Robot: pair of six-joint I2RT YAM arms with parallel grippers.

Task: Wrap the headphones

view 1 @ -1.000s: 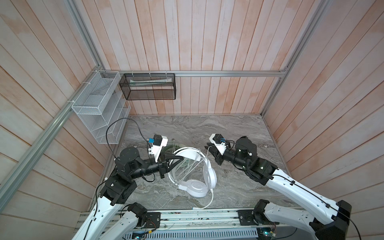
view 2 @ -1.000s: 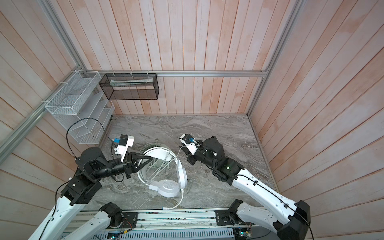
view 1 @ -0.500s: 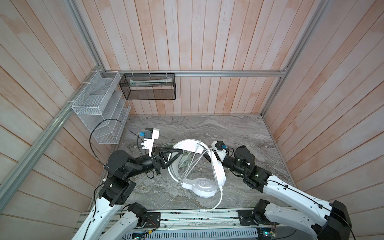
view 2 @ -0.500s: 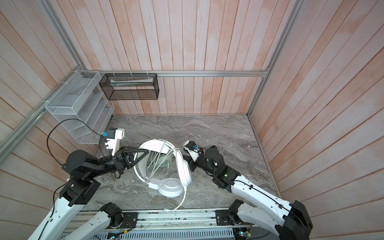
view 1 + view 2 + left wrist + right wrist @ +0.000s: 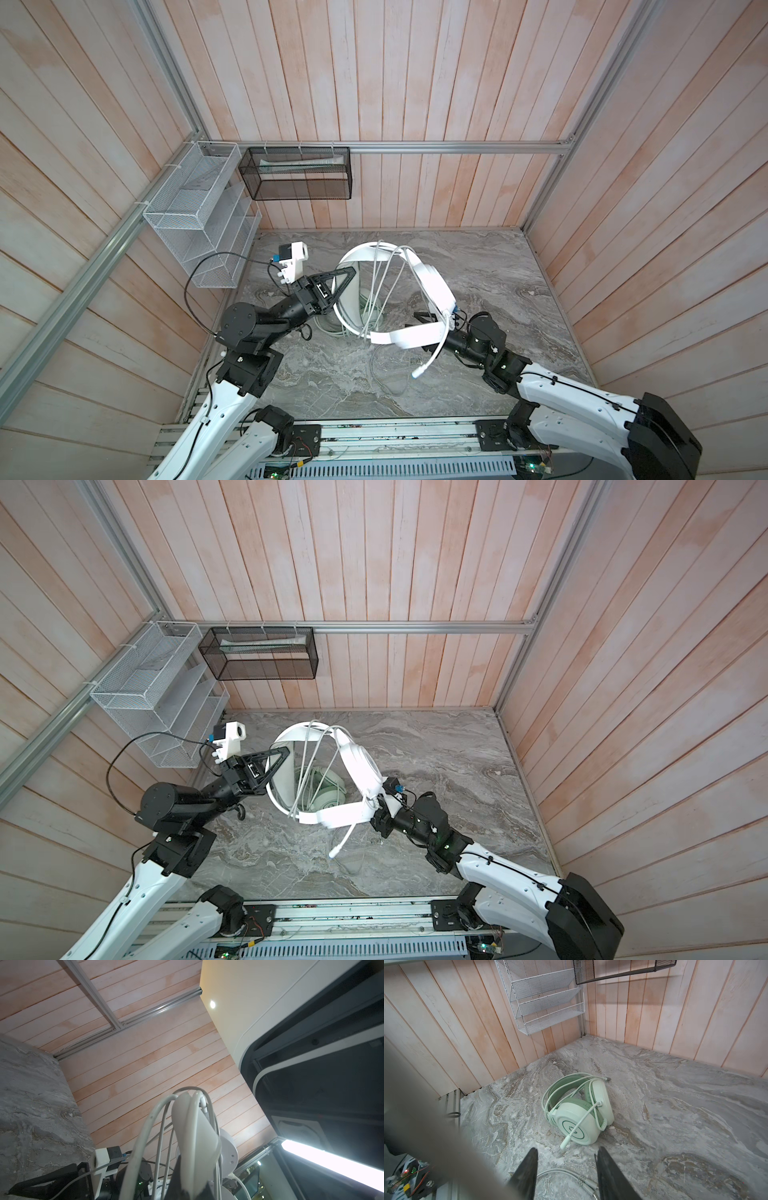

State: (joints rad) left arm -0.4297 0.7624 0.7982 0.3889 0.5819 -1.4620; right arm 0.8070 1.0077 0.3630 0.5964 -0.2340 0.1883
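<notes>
Above the middle of the grey marble-patterned desk [image 5: 478, 270], the white plastic over-ear headset with a thin flat headband [image 5: 432, 286] hung clear of the surface, its band forming a wide loop with one cup high and the other low. The left pincer [image 5: 343, 280] was clamped together on the left side of that band, and in the left wrist view the white headset [image 5: 195, 1136] rose straight out from between the dark fingers. Several turns of pale cable [image 5: 382, 282] were draped over the top of the band and hung down through the loop. The slim white boom mic [image 5: 432, 357] pointed down toward the desk. Through the loop, in a top view, the mint-green padded headset with a ringed logo on its cup [image 5: 326, 800] lay on the desk directly beneath. The right wrist view showed the mint-green headset [image 5: 579, 1124] resting flat, its cord wound around its band and cups. The right pincer [image 5: 567, 1149] stood with its two black fingers apart and nothing between them (the top views hid those fingers behind the lower white cup). A loose pale cable with a plug [image 5: 566, 1174] lay on the desk under it; whose cable it was could not be told.
</notes>
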